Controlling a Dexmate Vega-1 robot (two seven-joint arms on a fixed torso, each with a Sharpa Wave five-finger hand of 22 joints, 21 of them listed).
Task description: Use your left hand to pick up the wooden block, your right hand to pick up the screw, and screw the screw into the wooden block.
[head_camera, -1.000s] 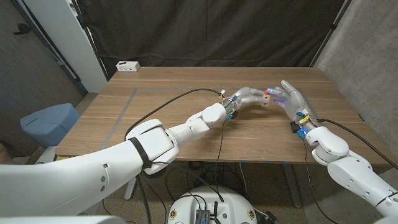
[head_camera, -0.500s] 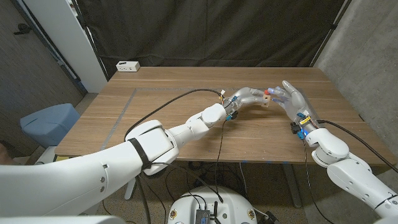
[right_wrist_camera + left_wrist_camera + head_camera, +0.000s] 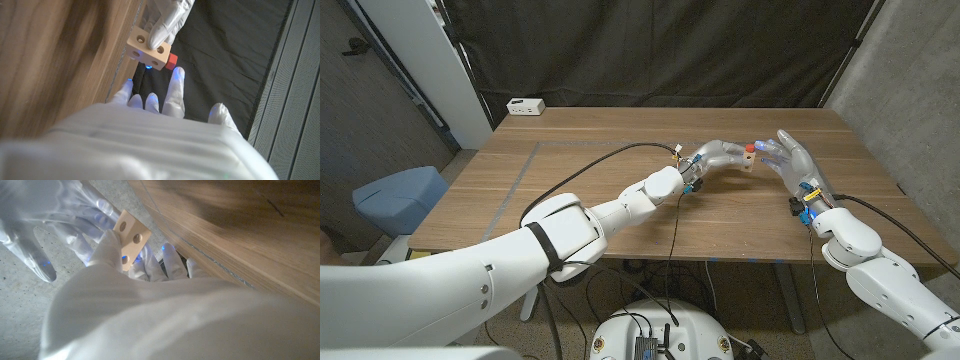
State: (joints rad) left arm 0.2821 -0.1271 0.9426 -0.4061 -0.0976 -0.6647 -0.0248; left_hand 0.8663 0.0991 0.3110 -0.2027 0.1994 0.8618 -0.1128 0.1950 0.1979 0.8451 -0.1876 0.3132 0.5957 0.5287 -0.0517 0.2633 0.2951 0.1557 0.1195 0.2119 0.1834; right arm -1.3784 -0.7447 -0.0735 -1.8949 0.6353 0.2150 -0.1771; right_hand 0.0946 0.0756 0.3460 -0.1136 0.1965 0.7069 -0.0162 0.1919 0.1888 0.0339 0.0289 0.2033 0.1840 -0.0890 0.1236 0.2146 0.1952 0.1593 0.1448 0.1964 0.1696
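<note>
Head view: both arms meet above the right half of the wooden tabletop (image 3: 570, 170), hands raised off the surface.
Left hand (image 3: 720, 155): its fingers (image 3: 107, 242) grip the wooden block (image 3: 747, 161) and hold it up in the air, clear of the tabletop.
Wooden block: pale, with round holes in its faces; three holes show in the left wrist view (image 3: 131, 235) and four in the right wrist view (image 3: 149, 49).
Screw (image 3: 750, 148): red, seated at the block, its red head showing just past the block's far side in the right wrist view (image 3: 171, 61).
Right hand (image 3: 792, 160): fingers (image 3: 176, 85) spread and reaching toward the block and screw; they do not grip the screw.
Background: a small white box (image 3: 525, 106) sits at the tabletop's far left corner.
</note>
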